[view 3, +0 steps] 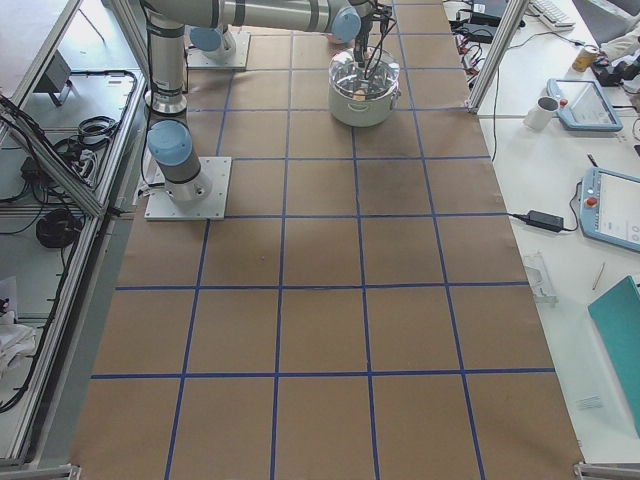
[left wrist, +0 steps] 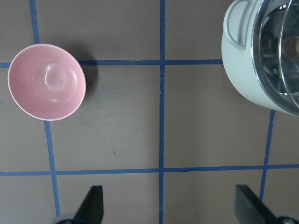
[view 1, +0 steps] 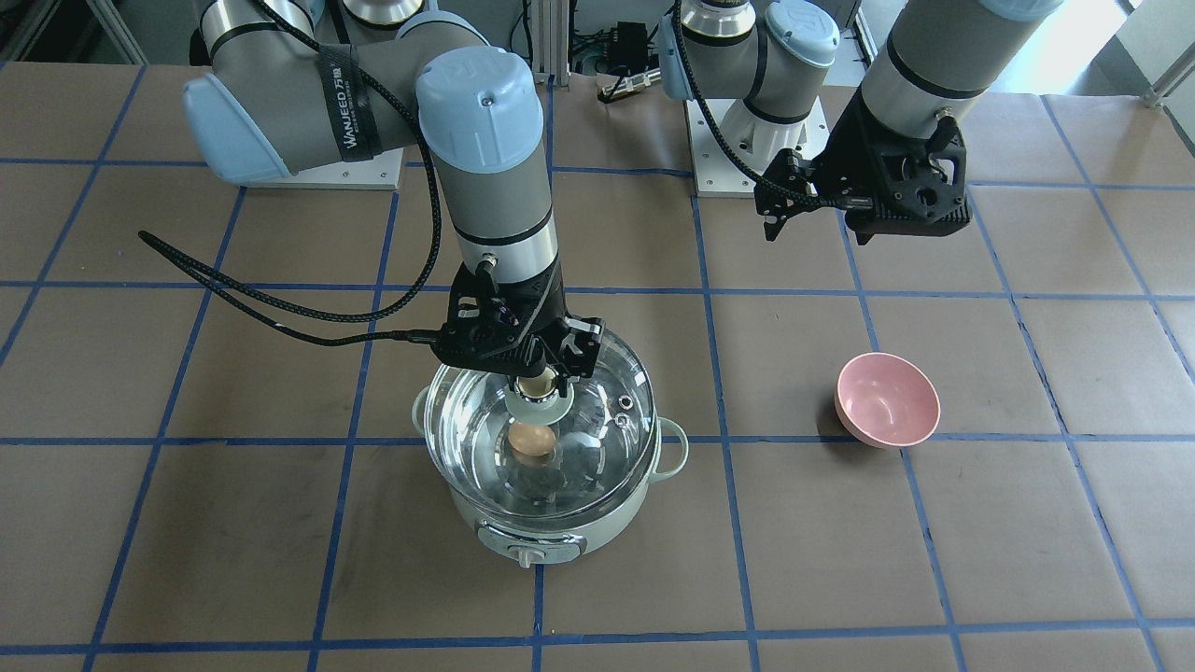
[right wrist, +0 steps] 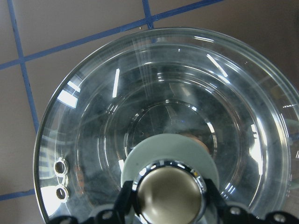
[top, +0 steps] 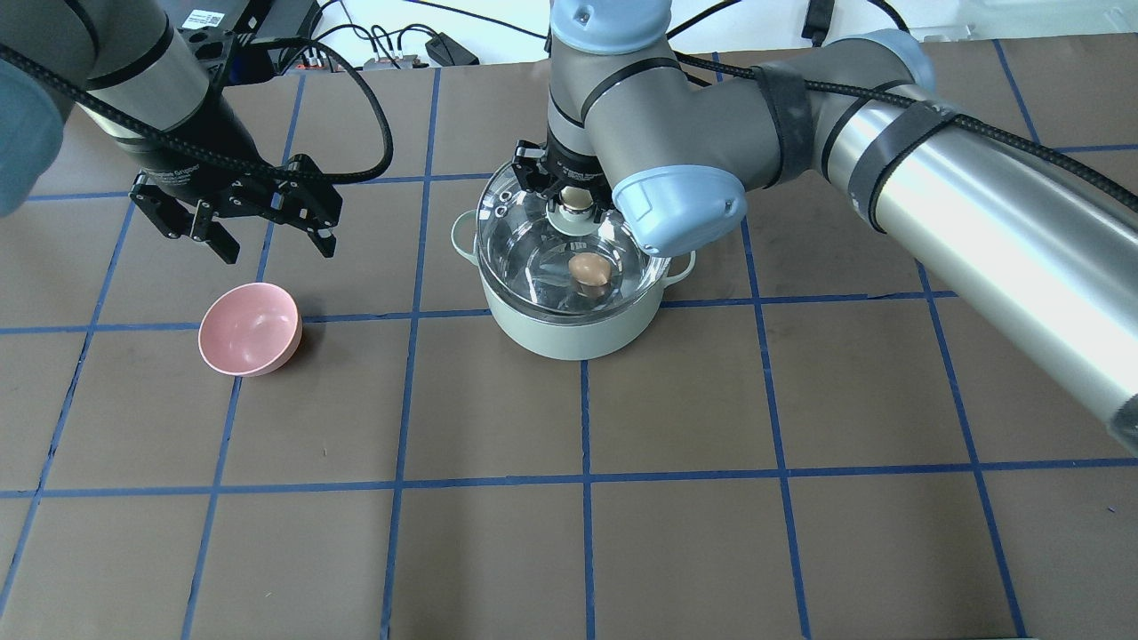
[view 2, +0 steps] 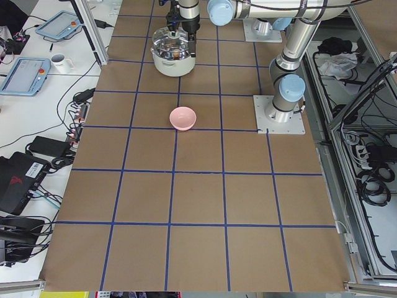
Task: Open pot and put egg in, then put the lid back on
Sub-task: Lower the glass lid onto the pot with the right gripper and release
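Observation:
The mint-green pot [view 1: 560,537] stands mid-table, also in the overhead view [top: 569,333]. The tan egg [view 1: 531,441] lies inside it on the steel bottom, seen through the glass [top: 589,269]. My right gripper [view 1: 540,381] is shut on the beige knob [right wrist: 168,196] of the clear glass lid [view 1: 607,373]. It holds the lid over the pot's mouth, shifted slightly toward the robot. I cannot tell whether the lid rests on the rim. My left gripper [top: 276,244] is open and empty, hovering above the table beyond the pink bowl.
A pink bowl [top: 249,329] sits empty on the table on my left side, well apart from the pot; it also shows in the left wrist view [left wrist: 46,81]. The table is brown paper with blue tape lines.

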